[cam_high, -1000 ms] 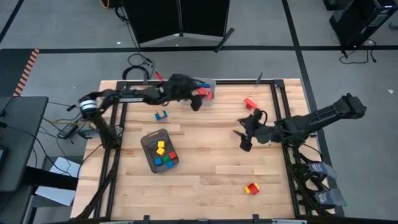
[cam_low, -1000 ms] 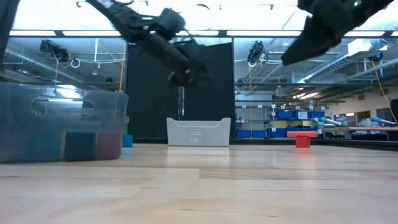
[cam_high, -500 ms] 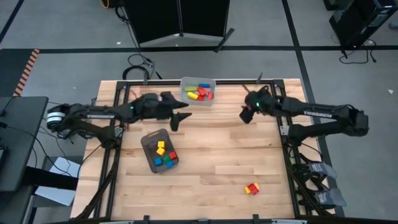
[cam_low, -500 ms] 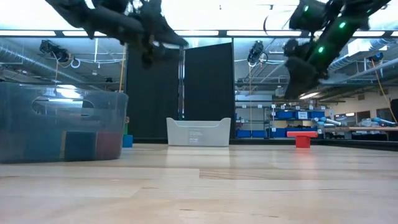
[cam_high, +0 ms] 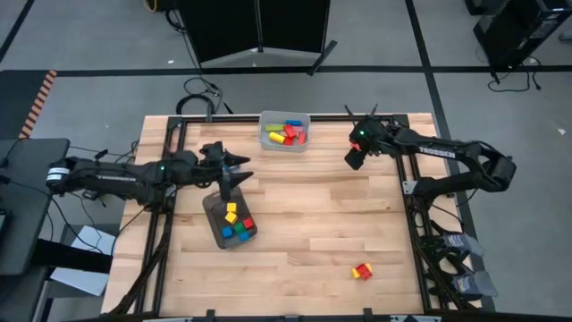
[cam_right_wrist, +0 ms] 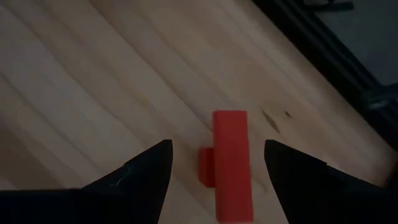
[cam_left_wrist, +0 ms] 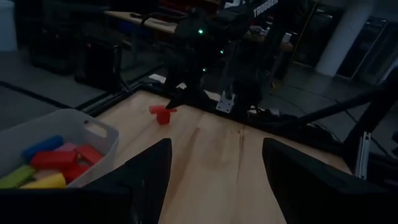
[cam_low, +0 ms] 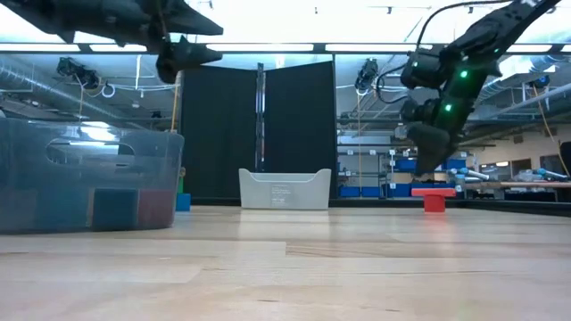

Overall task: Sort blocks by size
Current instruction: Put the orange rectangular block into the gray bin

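A red bar [cam_right_wrist: 231, 163] lies on a small red cube [cam_right_wrist: 205, 167] on the table near the far right edge; it also shows in the low view [cam_low: 434, 198]. My right gripper [cam_high: 354, 161] hangs open above it, pointing down, one finger on either side without touching [cam_right_wrist: 217, 147]. My left gripper [cam_high: 236, 177] is open and empty, above the far end of the dark grey tray [cam_high: 212, 199], which holds several small cubes [cam_high: 234, 224]. The light bin [cam_high: 264, 121] at the far edge holds several longer blocks [cam_high: 288, 134].
A red and a yellow block [cam_high: 361, 271] lie together near the table's near right part. A blue block [cam_low: 182, 201] shows beyond the tray in the low view. Bare wood lies between the tray and the right arm.
My left gripper has drawn back from the bin toward the table's left and near side and now hangs over the tray's far end. My right gripper has gone from the table's right middle toward the far edge and come down over the red bar.
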Tool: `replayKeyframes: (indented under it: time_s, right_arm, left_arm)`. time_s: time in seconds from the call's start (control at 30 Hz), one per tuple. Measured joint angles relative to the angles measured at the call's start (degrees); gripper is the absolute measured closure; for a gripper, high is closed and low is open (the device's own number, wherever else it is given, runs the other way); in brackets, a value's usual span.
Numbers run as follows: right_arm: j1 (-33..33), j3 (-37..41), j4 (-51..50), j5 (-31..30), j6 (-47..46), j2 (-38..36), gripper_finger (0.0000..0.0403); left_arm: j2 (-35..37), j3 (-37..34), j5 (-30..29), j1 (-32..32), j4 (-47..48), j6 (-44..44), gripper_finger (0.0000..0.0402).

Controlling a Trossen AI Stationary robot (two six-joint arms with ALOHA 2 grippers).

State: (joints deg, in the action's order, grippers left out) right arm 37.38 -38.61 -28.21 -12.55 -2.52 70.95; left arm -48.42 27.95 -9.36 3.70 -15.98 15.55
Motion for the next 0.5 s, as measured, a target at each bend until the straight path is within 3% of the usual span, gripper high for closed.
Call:
replayKeyframes:
  time_s: [0.5]
  right_arm:
    - [5.13,0.02,5.05,2.19,5.46,9.70,0.0132]
  left_arm:
    - [0.92,-2.74,-2.32,-3.12,-0.52,1.18,0.0143]
